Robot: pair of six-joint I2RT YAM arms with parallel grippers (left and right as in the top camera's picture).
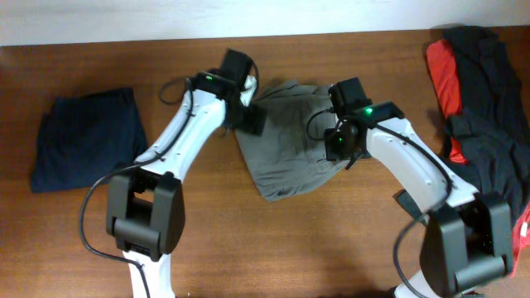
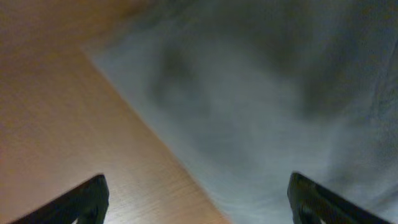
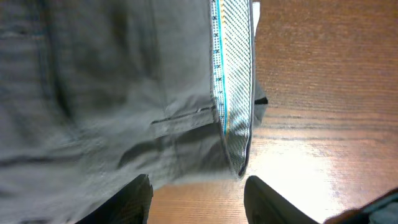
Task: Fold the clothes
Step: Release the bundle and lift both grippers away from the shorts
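Note:
The clothes, a grey-khaki pair of shorts, lie crumpled in the middle of the wooden table. My left gripper hovers at their upper left edge. In the left wrist view it stands wide open, one finger over bare wood and the other over the blurred cloth, gripping nothing. My right gripper is at the shorts' right edge. It is open with bare table between its fingers. The cloth and its striped waistband lining lie just beyond the tips.
A folded dark navy garment lies at the left of the table. A heap of black and red garments sits at the far right. A pale wall runs along the table's back edge.

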